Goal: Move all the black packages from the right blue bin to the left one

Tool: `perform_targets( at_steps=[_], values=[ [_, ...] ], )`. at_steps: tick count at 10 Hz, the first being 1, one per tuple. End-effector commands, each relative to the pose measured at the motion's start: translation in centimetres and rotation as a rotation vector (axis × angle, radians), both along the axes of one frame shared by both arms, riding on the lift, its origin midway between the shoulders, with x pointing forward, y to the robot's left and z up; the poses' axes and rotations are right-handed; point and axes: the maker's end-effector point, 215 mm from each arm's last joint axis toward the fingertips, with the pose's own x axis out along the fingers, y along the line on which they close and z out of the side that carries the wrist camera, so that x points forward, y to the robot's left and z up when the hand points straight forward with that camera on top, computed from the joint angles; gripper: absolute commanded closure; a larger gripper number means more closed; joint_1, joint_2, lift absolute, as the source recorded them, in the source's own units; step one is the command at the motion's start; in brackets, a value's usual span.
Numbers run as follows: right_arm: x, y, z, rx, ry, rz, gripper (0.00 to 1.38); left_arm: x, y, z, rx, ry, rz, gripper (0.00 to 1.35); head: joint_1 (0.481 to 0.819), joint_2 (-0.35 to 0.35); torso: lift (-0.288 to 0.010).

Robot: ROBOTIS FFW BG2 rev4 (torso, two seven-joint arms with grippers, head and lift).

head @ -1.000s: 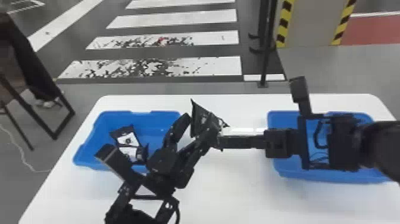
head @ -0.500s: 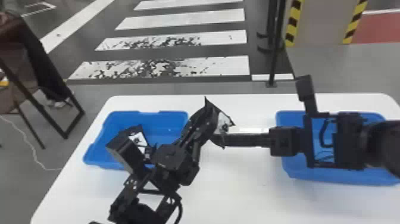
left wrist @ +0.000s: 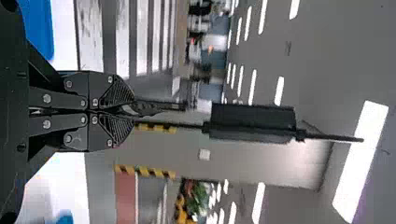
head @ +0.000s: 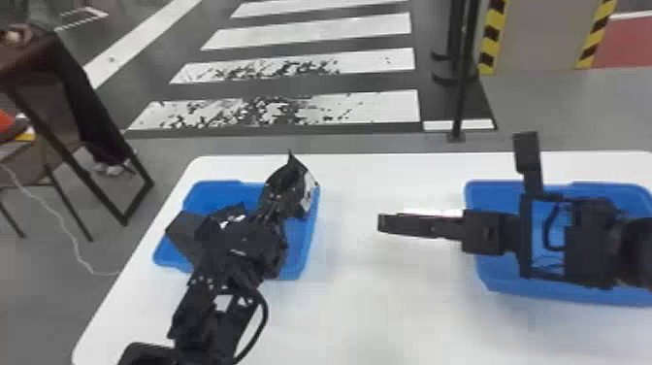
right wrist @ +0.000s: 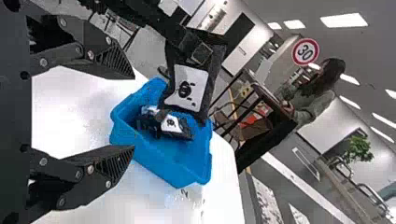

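In the head view my left gripper is over the right part of the left blue bin, shut on a black package that sticks up. The left wrist view has my left gripper closed, the package edge-on at its tips. My right gripper is between the bins, its arm covering much of the right blue bin; in the right wrist view that gripper stands open with nothing between its fingers. Beyond it, black packages lie inside the left bin, below the held package.
The white table carries both bins, with bare surface between them. Past its far left edge is a chair near a seated person. A black post stands behind the table.
My left gripper has carried the package leftward from between the bins to over the left bin. The right arm has kept its place over the right bin. The head view has shifted slightly.
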Motion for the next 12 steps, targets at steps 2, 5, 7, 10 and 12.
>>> perform_targets(
  at_steps=[2,5,7,10,12],
  values=[
    [2.6,-5.0,-1.6,-0.093,-0.047,-0.122,0.20,2.8,9.8,-5.0,0.227,0.041,0.216,1.22,0.695,0.276,-0.140],
    [4.7,-11.9,-2.2,-0.246,-0.109,-0.273,0.20,1.0,10.9,-7.9,-0.008,0.058,0.236,0.02,0.695,0.296,-0.140],
    [4.8,-20.6,-1.5,-0.529,-0.189,-0.502,0.21,0.0,8.2,-4.7,-0.139,-0.016,0.150,0.20,0.695,0.218,-0.140],
    [3.4,-29.3,-3.8,-0.797,-0.122,-0.735,0.21,-2.8,3.7,-3.1,-0.260,0.044,0.041,0.32,0.695,0.043,-0.140],
    [4.4,-32.7,-6.0,-0.885,-0.059,-0.810,0.21,-3.6,2.6,-2.7,-0.319,0.028,0.025,0.33,0.695,-0.042,-0.140]
  ],
)
